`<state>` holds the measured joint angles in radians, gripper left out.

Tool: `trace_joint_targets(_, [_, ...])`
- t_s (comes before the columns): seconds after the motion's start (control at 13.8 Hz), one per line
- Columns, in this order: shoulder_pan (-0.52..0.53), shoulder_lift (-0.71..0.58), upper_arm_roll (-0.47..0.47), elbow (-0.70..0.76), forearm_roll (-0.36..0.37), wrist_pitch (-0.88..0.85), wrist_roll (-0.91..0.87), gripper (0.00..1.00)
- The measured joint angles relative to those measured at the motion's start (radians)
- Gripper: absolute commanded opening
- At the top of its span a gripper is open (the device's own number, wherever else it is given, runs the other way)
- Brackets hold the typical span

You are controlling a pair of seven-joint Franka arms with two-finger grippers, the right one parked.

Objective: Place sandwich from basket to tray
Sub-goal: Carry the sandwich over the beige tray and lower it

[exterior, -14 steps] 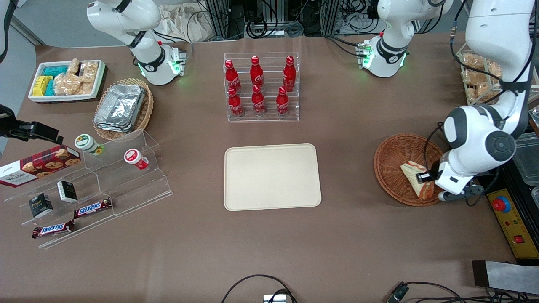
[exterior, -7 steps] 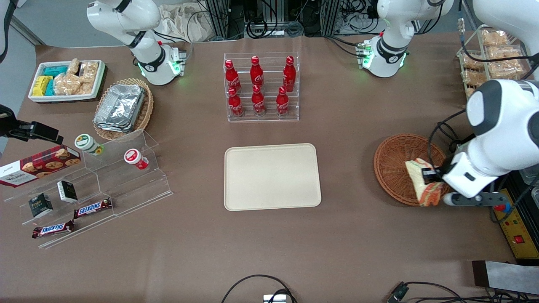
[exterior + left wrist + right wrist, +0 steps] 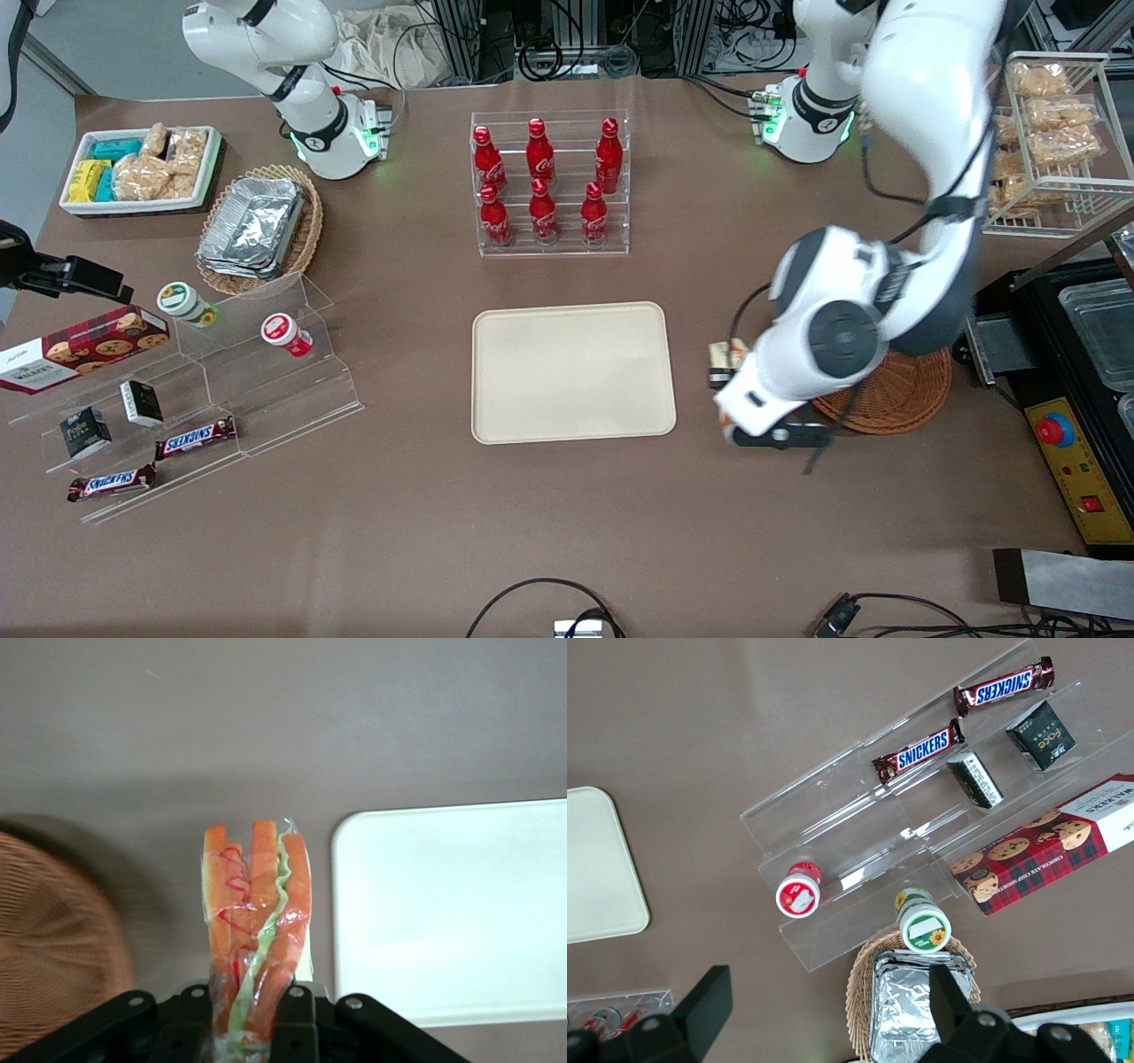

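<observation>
The carry step is in hand: the left gripper, right of centre in the front view, clamps the wrapped triangular white-bread sandwich above bare table between the round reddish-brown wicker basket and the cream rectangular tray. Next it needs travel over the tray, lowering and release.

Front view: high and steep, facing the arm bases, taking in the brown table edge to edge. Left wrist view: close, looking down past the gripper, clamped on the sandwich, to the table between basket and tray; shares tray and basket with the front view. Right wrist view: higher, looking down over the parked arm's end; shares the acrylic steps, foil basket and a tray corner.
</observation>
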<state>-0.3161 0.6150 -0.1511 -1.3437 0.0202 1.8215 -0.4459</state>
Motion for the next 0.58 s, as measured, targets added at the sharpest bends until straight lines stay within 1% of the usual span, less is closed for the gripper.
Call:
trace_joint_targets(0.14, [-0.068,0.065,0.000,0.004,0.000,0.044,-0.130,0.00])
trace_joint_targets(0.29, [-0.130,0.106,0.000,-0.004,0.001,0.046,-0.229,0.00])
trace_joint_targets(0.43, [-0.166,0.122,0.001,-0.034,0.002,0.051,-0.273,0.00])
trace_joint_targets(0.58, [-0.169,0.124,0.003,-0.057,0.002,0.093,-0.277,0.00])
